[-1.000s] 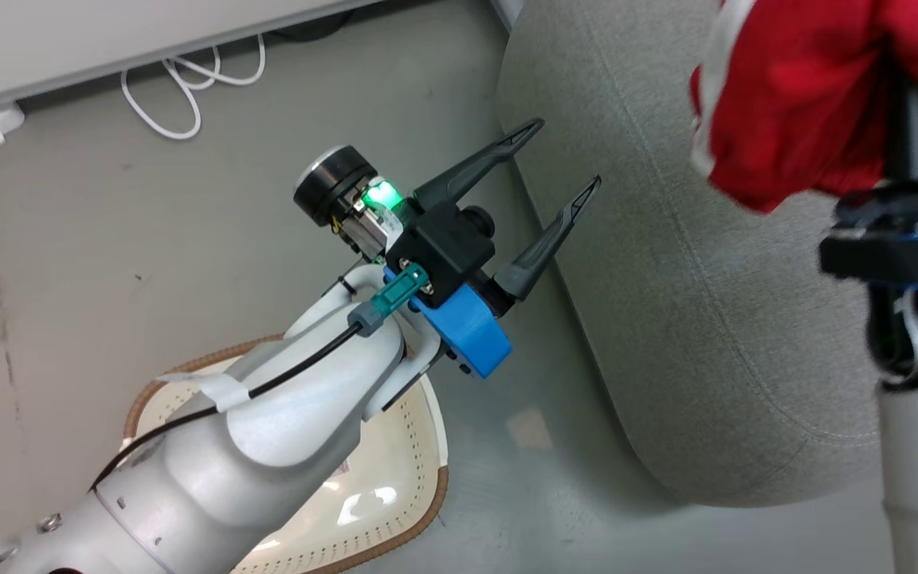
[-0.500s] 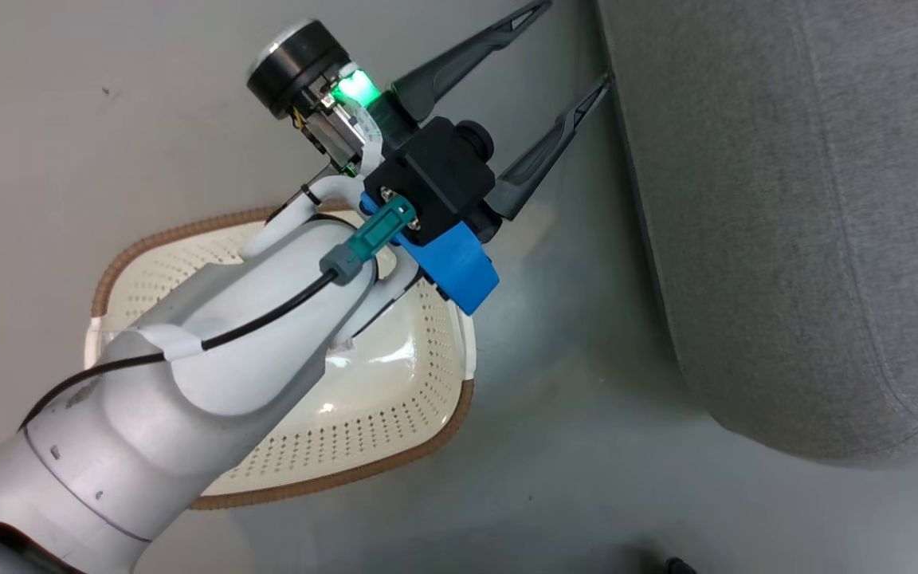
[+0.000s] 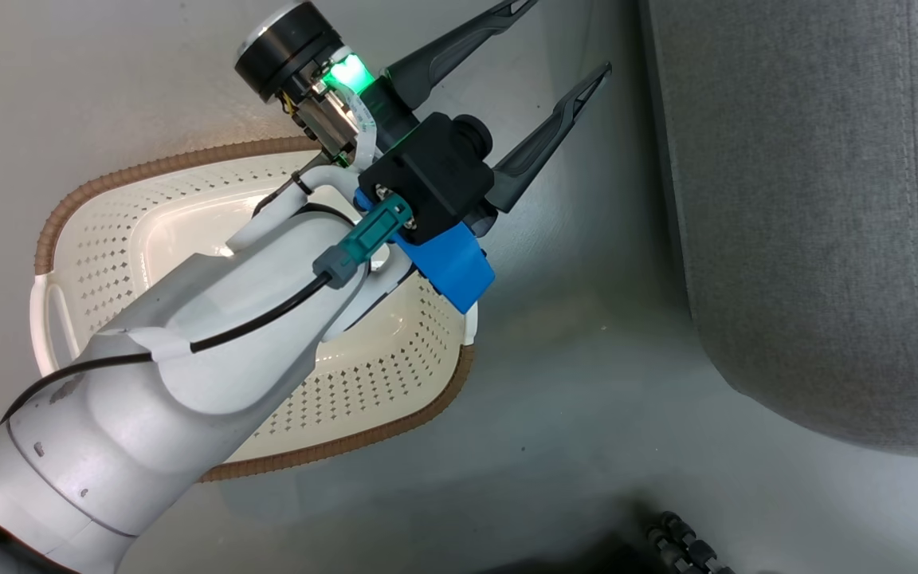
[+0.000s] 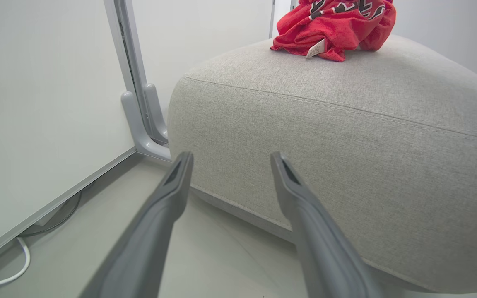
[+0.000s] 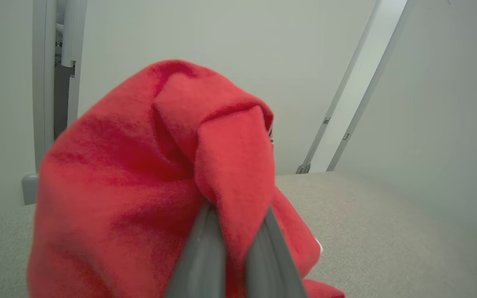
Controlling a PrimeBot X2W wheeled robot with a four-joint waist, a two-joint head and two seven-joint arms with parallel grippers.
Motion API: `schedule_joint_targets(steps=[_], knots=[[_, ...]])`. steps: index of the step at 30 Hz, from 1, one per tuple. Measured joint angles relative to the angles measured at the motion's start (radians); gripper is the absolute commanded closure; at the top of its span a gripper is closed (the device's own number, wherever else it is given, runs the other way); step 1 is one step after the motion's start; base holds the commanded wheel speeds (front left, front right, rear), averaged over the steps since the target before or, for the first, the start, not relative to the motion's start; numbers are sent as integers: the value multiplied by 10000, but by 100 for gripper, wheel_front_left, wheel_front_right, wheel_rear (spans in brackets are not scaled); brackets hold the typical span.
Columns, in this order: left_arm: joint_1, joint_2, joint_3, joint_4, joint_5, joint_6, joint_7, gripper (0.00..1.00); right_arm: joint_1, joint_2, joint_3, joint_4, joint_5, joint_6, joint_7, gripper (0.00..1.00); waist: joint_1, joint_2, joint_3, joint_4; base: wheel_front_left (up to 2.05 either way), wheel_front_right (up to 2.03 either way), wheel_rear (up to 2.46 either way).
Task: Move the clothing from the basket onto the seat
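The basket [image 3: 108, 239] sits on the grey floor [image 3: 586, 414] at left, partly under the robot's left arm [image 3: 212, 351]. The left gripper [image 3: 564, 38] hangs with its fingers spread wide, between the basket and the seat [image 3: 810, 239]. Red clothing [image 4: 333, 25] lies bunched on the seat's top near its far edge. The right gripper [image 5: 238, 225], fingers pressed together, pinches a fold of red clothing above the seat.
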Motion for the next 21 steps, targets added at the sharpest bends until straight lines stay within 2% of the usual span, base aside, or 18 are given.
schedule_joint_targets(steps=[6, 11, 12, 13, 14, 21], knots=[[-87, -25, -90, -40, 4, 2, 0, 0, -66, 384, -44, 1478, -242, 0, 0, 100, 0, 0, 142, 190, 0, 0, 0], [-87, -90, -134, 52, -2, 6, -105, 0, -51, 523, -88, 1605, -481, 0, 0, 100, -1, 0, 61, 369, 0, 0, 0], [-87, -115, -127, 61, -4, 36, -148, 0, -12, 554, -115, 1476, -487, 0, -2, 62, -1, 0, 7, 393, 0, 0, 0], [-86, -146, -117, 81, -33, 48, -199, 0, 39, 612, -159, 1365, -483, -2, 0, 4, -2, 0, -58, 408, 0, 0, 0], [-82, -167, -113, 115, -73, 48, -217, 0, 156, 671, -178, 1262, -485, 0, 0, 0, -1, 0, -136, 415, 0, 0, 0], [420, -389, -81, 483, -249, 92, -477, 0, 1427, 1189, -255, 385, -662, 0, 0, 0, -1, 0, -980, 409, 0, 0, 0]])
